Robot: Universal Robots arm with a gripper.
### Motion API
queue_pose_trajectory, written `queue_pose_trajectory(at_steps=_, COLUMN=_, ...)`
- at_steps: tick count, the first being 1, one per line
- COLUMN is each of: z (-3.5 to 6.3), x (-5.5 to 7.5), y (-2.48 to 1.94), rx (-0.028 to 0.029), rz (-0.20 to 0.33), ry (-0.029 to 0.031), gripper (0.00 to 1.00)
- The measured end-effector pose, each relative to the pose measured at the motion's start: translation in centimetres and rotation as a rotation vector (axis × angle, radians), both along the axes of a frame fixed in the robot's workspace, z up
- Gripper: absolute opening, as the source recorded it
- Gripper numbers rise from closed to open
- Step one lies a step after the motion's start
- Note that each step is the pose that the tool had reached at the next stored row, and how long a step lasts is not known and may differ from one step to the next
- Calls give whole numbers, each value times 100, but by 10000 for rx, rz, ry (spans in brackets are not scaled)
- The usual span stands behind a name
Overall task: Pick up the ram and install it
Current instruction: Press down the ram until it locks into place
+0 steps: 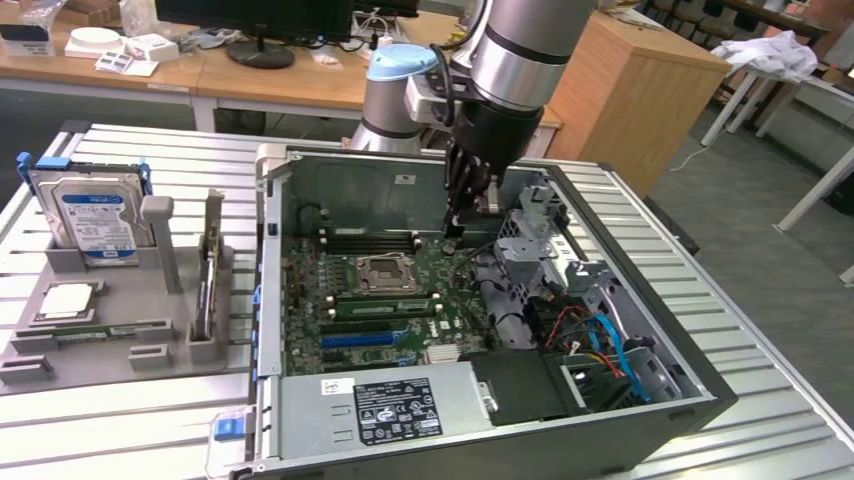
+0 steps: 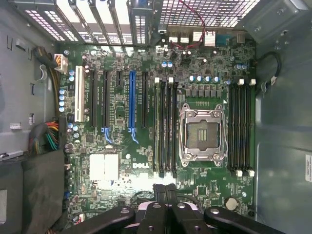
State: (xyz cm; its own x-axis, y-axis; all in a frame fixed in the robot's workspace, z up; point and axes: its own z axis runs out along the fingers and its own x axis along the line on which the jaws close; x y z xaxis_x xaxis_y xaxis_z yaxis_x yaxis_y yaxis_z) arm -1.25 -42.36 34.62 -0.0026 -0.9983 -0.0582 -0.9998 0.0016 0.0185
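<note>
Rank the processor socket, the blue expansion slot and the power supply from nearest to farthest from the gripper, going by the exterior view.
1. Processor socket, beside the gripper, toward the exterior view's left.
2. Blue expansion slot, mid-board.
3. Power supply, at the case's near end.

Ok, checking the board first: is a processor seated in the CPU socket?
No, the CPU socket shows bare contacts inside its metal frame, with no chip in it.
</note>
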Motion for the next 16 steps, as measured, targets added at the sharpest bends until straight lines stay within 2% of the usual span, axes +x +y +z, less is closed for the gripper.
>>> queue_pose_trajectory(at_steps=16, z=-114, x=0, y=0, rx=12, rz=0, ry=1, gripper=11)
